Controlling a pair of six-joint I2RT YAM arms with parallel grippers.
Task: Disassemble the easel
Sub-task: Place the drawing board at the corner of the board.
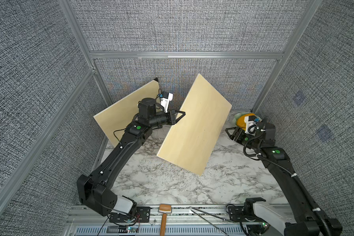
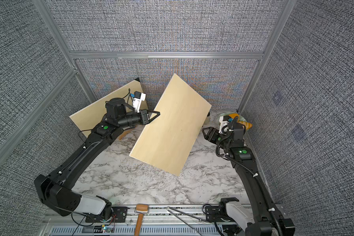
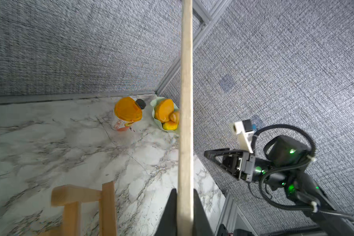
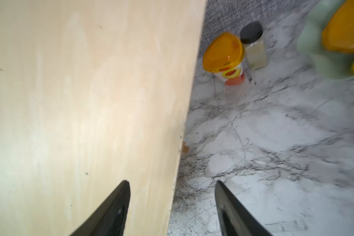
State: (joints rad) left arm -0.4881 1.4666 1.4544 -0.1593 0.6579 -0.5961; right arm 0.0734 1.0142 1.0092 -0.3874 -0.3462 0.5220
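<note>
At the near edge, a hammer (image 1: 163,221) lies across the metal rail (image 1: 180,212) between the two arm bases. Beyond it the marble table (image 1: 172,188) is bare across its near and middle stretch, the widest open room for moving.

Past that, the board (image 1: 196,126) is tilted steeply over the middle of the table, with one corner low and the opposite corner high against the back wall (image 1: 182,30). Whether the low corner touches the table cannot be told. The left gripper (image 1: 181,115) is clenched on the board's left edge; in the left wrist view its fingers (image 3: 169,208) press both faces. The right gripper (image 1: 229,132) is moving just beside the board's right edge with its jaws spread and nothing between them.

A wooden frame (image 3: 84,204) rests on the table near the left gripper, mostly hidden under the board in both top views. A second board (image 1: 121,114) leans in the far left corner, behind the left arm.

In the far right corner, a tub with an orange lid (image 4: 223,53), a jar with a black lid (image 4: 253,47) and a pale bowl (image 4: 311,40) of yellow and orange food crowd the space behind the board and the right gripper. Grey walls close in on three sides.
</note>
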